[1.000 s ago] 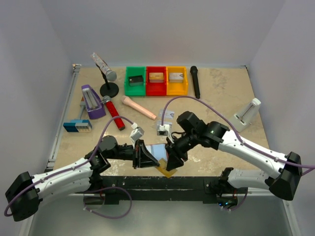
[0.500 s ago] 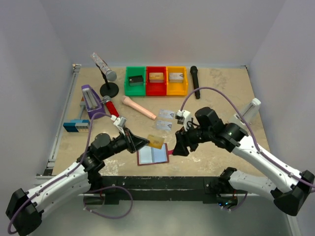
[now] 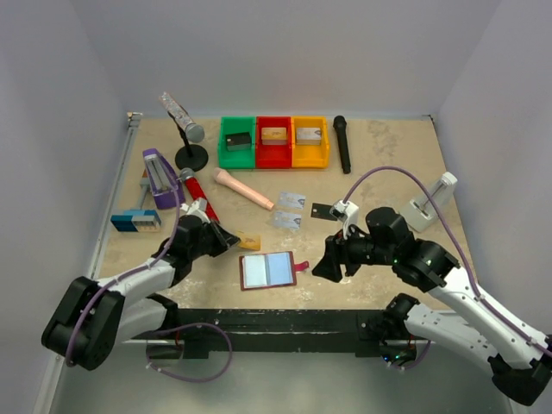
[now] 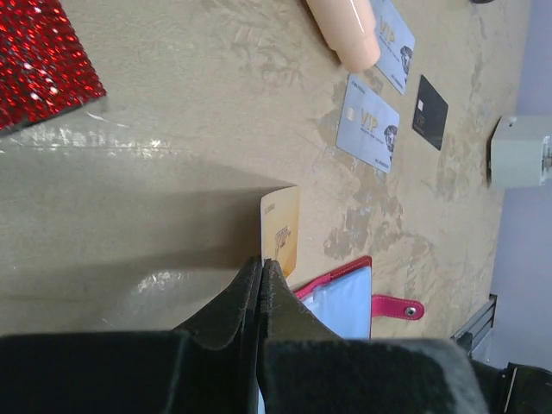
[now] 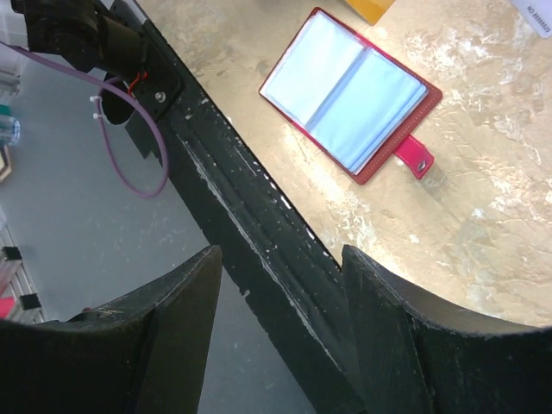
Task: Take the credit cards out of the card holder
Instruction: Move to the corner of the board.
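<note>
Card holder (image 3: 267,270): laid open and flat on the table (image 3: 388,155) near its front edge, between the two grippers. In the right wrist view both clear pockets are seen pale and seemingly empty.
Tab (image 5: 414,155): a red strap with a snap, stuck out from the holder's side.
Gold card (image 4: 280,228): found just beside the holder's far left corner and pinched at its near edge.
Left gripper (image 4: 261,263): jaws are pressed together on the gold card's edge.
Right gripper (image 5: 278,254): jaws are partly open with nothing between them. It is hung over the table's front edge, beside the holder.
Silver cards (image 4: 369,134): two are laid flat beyond the holder, apart from it.
Dark card (image 4: 429,112): laid flat near the silver cards.
Handling: the cards are judged light, thin, stiff and slick. Little is offered to a finger once they lie flat, so an edge pinch is favoured, and a shallow pinch may slip. The holder is judged soft and easily slid.
Writing: "VIP" is read on both silver cards. The gold card's print cannot be made out.
</note>
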Motion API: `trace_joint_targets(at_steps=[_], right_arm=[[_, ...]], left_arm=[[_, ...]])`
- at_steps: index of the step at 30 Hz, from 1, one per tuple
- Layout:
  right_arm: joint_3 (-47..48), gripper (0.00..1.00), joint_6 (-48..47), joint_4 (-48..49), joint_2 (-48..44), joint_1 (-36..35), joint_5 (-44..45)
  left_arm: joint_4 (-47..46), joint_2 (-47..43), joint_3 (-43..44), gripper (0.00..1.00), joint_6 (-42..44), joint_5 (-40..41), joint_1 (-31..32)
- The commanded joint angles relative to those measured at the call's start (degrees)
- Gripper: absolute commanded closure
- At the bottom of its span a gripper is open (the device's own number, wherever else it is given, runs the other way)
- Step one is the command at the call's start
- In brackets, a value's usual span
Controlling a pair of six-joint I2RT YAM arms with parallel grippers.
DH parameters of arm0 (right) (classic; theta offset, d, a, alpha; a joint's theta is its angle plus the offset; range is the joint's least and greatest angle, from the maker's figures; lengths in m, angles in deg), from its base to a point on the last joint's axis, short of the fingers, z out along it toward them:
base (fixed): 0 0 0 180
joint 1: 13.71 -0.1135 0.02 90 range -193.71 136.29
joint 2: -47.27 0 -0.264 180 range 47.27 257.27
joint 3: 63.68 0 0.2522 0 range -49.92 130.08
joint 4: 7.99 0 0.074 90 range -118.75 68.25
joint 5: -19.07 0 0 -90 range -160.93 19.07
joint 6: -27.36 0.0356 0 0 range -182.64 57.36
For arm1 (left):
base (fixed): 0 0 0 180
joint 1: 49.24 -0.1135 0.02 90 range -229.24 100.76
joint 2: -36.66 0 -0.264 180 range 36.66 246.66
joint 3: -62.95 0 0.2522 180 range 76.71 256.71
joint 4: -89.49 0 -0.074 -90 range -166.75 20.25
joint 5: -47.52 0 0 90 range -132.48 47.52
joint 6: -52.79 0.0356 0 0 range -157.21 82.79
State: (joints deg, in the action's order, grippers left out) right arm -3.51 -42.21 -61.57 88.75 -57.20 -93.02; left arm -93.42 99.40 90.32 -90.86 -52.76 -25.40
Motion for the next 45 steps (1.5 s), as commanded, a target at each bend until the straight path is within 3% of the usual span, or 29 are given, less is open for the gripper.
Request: trace_joint_targets(at_steps=[1,7,17,23,29,39,45], right_arm=[[-1.5,0.38,3.0,5.0,-0.6,0.1,-2.3],[-2.6,0.38,3.0,6.9,0.0,0.1,-2.7],[-2.9,0.38,2.0,6.8,0.8,0.0,-3.1],[-3.2,0.38,1.6,6.7,1.2,0.0,-2.7],[-3.4,0.38,1.5,6.8,2.3,0.1,-2.6],[-3.5,0.38,1.1,6.3,3.1,0.0,-2.3],[-2.9,0.38,0.8,4.2,3.0,0.0,-0.8]], left_arm=[[-7.3,3.8,3.5,1.00,-0.9,-3.3,-3.5],[-8.2,9.1,7.8,1.00,-1.0,-3.8,-4.1],[-18.8,20.9,9.8,1.00,-4.5,-6.9,-5.2],[-18.2,23.3,11.4,0.99,-3.7,-7.5,-6.1],[-17.4,24.3,12.5,0.89,-2.7,-8.9,-7.7],[-14.7,22.9,13.7,0.54,-1.1,-9.1,-7.9],[-2.2,15.5,15.7,0.46,2.2,-5.3,-8.2]])
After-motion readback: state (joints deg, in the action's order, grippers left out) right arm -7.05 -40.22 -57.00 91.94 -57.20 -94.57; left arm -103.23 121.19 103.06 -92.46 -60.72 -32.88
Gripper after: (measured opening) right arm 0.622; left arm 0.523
